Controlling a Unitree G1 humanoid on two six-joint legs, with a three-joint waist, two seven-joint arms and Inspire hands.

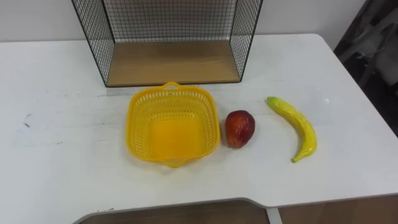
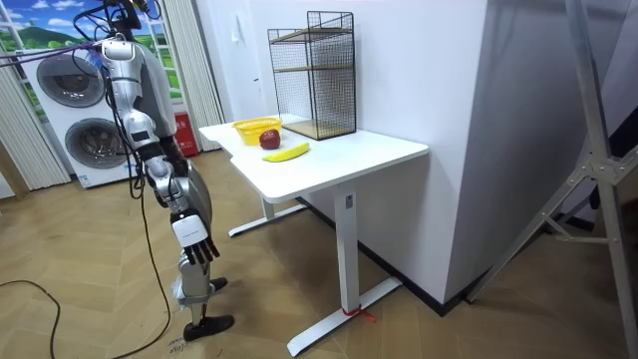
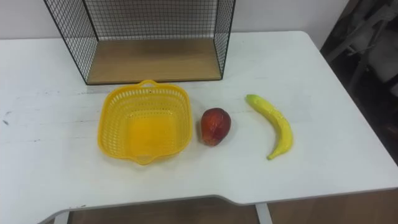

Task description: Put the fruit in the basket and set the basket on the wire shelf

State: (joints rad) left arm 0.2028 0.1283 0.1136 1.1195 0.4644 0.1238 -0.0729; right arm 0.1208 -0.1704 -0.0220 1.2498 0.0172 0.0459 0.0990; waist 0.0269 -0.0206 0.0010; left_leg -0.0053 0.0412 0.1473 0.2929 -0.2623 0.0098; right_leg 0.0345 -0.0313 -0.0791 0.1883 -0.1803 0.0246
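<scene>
The right hand [image 2: 199, 249] hangs low by the robot's side in the room view, fingers loose and holding nothing, well short of the worktop [image 1: 62, 162]. All the task's things lie on that worktop, with nothing loaded yet.

Nearest is the basket [image 1: 138, 134], empty and upright. It looks light and sits on a smooth top, so a push from fruit dropped against its wall could slide or tip it.

Just beside it, to the right, is the red fruit [image 1: 239, 129]. It is rounded, and a glancing touch would likely roll it, perhaps toward the near edge.

Further right lies the banana [image 1: 297, 127], apart from both. It is longer than the basket floor looks, so it may end up propped on the rim and fall out when the basket is lifted.

Behind stands the shelf [image 1: 171, 62], its wire sides close about the wooden board. The basket's rim could catch the wire on the way in and spill its load.
</scene>
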